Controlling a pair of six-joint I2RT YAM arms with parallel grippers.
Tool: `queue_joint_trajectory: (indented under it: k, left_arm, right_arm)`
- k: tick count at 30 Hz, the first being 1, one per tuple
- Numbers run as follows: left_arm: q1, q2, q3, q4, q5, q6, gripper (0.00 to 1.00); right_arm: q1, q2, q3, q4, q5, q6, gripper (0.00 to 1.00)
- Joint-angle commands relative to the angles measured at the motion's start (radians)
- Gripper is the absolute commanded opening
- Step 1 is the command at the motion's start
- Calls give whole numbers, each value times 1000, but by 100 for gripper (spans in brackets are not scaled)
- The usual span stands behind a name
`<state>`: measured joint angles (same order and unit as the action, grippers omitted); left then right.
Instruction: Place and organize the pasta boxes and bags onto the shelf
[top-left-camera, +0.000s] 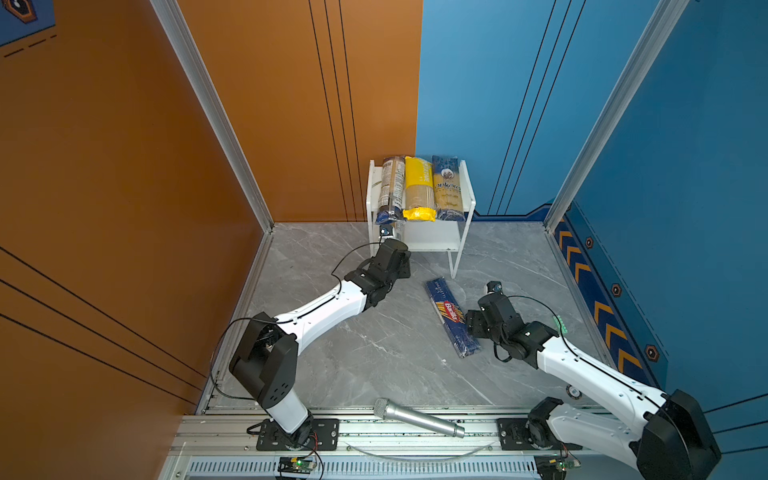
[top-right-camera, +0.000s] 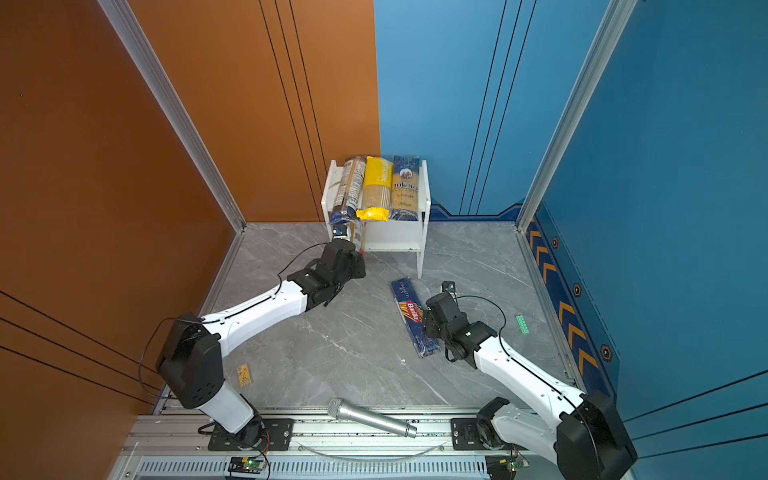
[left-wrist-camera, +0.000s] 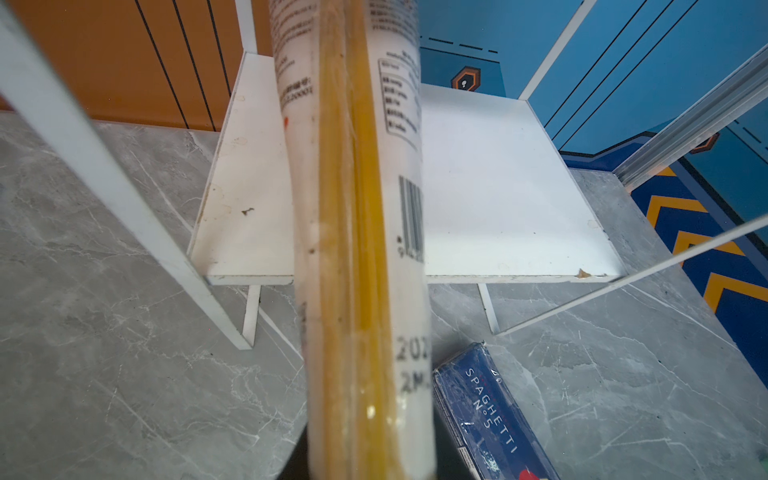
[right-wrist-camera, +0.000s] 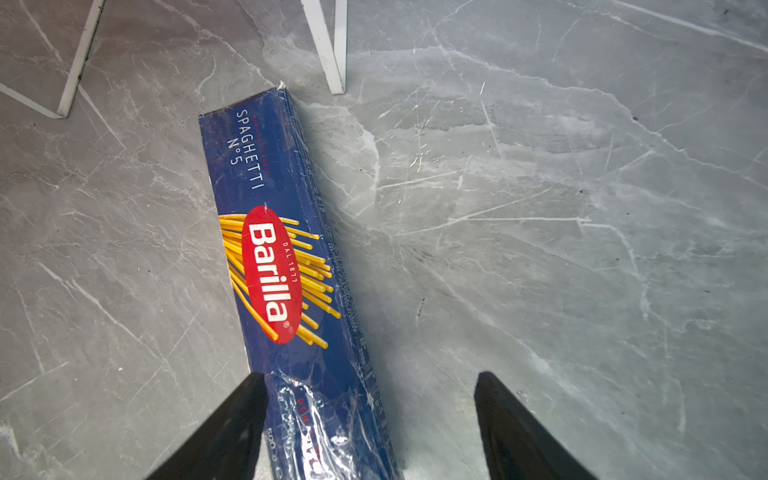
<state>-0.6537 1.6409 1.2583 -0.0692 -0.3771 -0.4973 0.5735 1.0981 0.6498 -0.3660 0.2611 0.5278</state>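
Left arm (top-left-camera: 320, 309) and right arm (top-left-camera: 590, 368) alike: white rounded shells on the long links, black blocky housings at the joints. Thin black cable (top-left-camera: 351, 253) along each. Small round holes in the black shoulder housing (top-left-camera: 276, 388). Black base plates (top-left-camera: 297, 434) with silver bolts. Black tapered fingers (right-wrist-camera: 232, 428).

Blue box (right-wrist-camera: 286, 266) reads "Barilla", "DAL 1877", "SPAGHETTI N°5"; dark-blue bag (top-left-camera: 447, 189), at three o'clock on the shelf (top-left-camera: 432, 239), reads "ankara"; white pack (left-wrist-camera: 361, 249) shows a barcode and "202".
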Motion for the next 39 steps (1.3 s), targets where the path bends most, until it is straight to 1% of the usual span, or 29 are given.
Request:
queue_joint_trajectory:
  k: [1, 36, 39]
  left_arm:
    - [13, -15, 75, 162, -33, 28, 0]
    - [38, 19, 95, 193, -30, 37, 0]
    - [41, 22, 92, 194, -25, 33, 2]
  right_arm:
    - [-7, 6, 21, 1, -11, -12, 77]
    - [-13, 21, 24, 10, -26, -14, 77]
    - [-13, 19, 25, 10, -27, -12, 77]
